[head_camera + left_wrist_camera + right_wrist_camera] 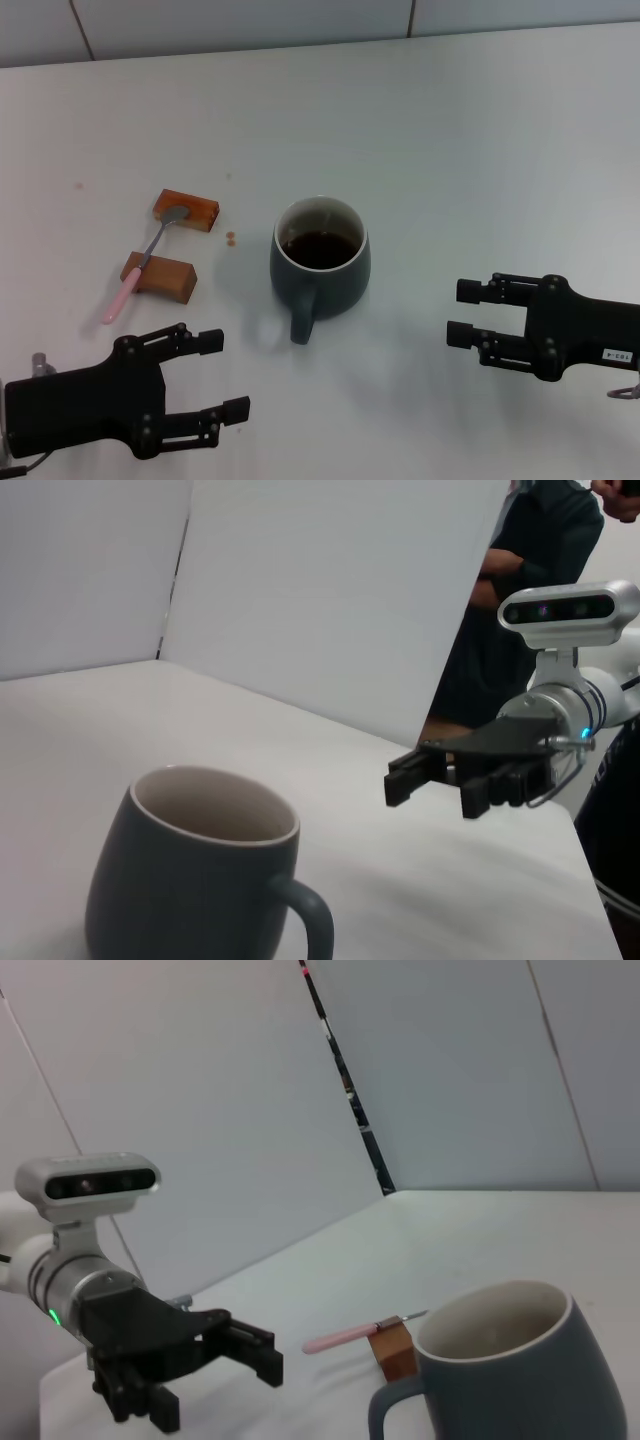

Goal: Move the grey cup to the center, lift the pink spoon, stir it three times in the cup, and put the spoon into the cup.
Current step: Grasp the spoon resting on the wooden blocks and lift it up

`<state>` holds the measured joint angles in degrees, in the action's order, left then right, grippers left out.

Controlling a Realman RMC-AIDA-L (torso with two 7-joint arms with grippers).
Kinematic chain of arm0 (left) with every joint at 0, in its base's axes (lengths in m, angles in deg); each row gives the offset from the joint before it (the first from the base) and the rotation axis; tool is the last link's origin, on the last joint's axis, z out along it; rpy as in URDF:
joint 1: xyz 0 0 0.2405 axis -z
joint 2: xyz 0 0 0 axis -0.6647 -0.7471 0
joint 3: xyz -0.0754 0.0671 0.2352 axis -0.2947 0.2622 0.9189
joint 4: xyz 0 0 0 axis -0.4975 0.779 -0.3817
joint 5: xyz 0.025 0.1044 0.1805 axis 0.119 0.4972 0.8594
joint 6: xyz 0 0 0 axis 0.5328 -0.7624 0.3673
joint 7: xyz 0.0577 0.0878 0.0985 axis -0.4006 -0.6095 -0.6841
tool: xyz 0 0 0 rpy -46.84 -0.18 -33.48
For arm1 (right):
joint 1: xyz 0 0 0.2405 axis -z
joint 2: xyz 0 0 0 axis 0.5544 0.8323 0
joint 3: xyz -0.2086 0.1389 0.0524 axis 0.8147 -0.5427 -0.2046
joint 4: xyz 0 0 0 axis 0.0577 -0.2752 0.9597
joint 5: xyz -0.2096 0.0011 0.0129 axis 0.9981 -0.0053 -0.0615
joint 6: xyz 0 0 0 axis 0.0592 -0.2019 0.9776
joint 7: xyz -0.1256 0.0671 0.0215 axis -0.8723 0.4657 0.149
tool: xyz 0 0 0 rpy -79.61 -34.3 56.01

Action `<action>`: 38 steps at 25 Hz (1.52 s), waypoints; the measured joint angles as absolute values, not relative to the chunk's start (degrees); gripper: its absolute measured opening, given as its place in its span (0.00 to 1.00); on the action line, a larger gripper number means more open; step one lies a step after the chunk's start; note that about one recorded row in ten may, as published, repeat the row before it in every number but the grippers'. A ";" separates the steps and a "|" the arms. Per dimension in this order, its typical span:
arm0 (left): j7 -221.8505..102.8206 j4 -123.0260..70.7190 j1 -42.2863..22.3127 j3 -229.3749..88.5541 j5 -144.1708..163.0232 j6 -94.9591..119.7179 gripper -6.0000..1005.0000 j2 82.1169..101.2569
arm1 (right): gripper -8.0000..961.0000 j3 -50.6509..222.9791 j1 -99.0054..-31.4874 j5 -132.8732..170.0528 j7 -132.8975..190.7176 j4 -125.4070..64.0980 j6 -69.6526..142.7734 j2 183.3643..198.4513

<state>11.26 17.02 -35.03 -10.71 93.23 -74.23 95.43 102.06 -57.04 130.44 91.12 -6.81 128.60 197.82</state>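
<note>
Squat blue-grey ceramic mug (320, 262) at frame centre. Slim pink-handled metal spoon (143, 265) centre-left across two brown blocks (160, 276), slanting toward lower-left left gripper (226, 376), the nearer one, fingers apart. Right gripper (462, 312) lower right, likewise spread.

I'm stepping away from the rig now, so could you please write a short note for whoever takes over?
Left tool: open, empty, near the table's front left, just in front of the spoon.
Right tool: open, empty, right of the cup.
Cup: upright at the center, dark liquid inside, handle toward the robot.
Spoon: resting across two brown blocks left of the cup.
Done: cup looks centered.
Left: lift spoon, stir three times, put it in the cup.
</note>
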 joint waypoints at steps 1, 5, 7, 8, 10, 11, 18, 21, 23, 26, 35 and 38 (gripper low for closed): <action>11.26 17.02 -35.03 -10.71 93.23 -74.23 0.84 95.43 | 0.50 102.18 -57.03 130.44 91.13 -6.78 128.40 197.82; 11.11 16.04 -35.39 -11.13 88.35 -75.84 0.84 95.33 | 0.63 102.38 -57.11 130.58 91.04 -6.71 127.81 197.82; 11.49 14.50 -35.54 -12.99 84.84 -76.92 0.84 95.26 | 0.70 102.41 -57.16 130.62 90.99 -6.70 127.80 197.82; 12.09 12.98 -35.55 -14.95 82.89 -77.37 0.84 95.22 | 0.73 102.44 -57.17 130.67 90.94 -6.70 127.78 197.82; 14.68 6.74 -34.96 -21.23 77.36 -78.59 0.84 95.18 | 0.79 102.48 -57.21 130.71 90.86 -6.68 127.74 197.82; 15.33 5.01 -34.74 -22.83 76.42 -78.87 0.84 95.13 | 0.82 102.54 -57.22 130.75 90.78 -6.62 127.74 197.82; 19.52 -7.19 -33.82 -35.07 72.51 -82.10 0.84 95.10 | 0.84 104.56 -57.49 130.85 90.72 -6.25 126.70 197.81; 20.96 -13.77 -33.47 -39.19 72.31 -81.33 0.84 95.03 | 0.84 104.89 -57.62 130.87 90.74 -6.19 126.44 197.75; 21.01 -16.93 -33.45 -40.70 72.28 -80.44 0.84 95.12 | 0.84 104.90 -57.69 130.86 90.69 -6.19 126.40 197.73; 20.41 -20.62 -33.57 -41.25 72.24 -79.24 0.84 95.35 | 0.84 104.92 -57.85 130.87 90.68 -6.03 126.34 197.65; 20.22 -26.60 -33.93 -42.29 72.05 -75.42 0.84 95.46 | 0.84 105.08 -57.64 130.75 91.22 -4.44 126.27 197.68; 20.16 -28.38 -34.10 -42.31 72.05 -74.74 0.84 95.45 | 0.84 105.11 -57.61 130.80 91.71 -3.98 126.02 197.75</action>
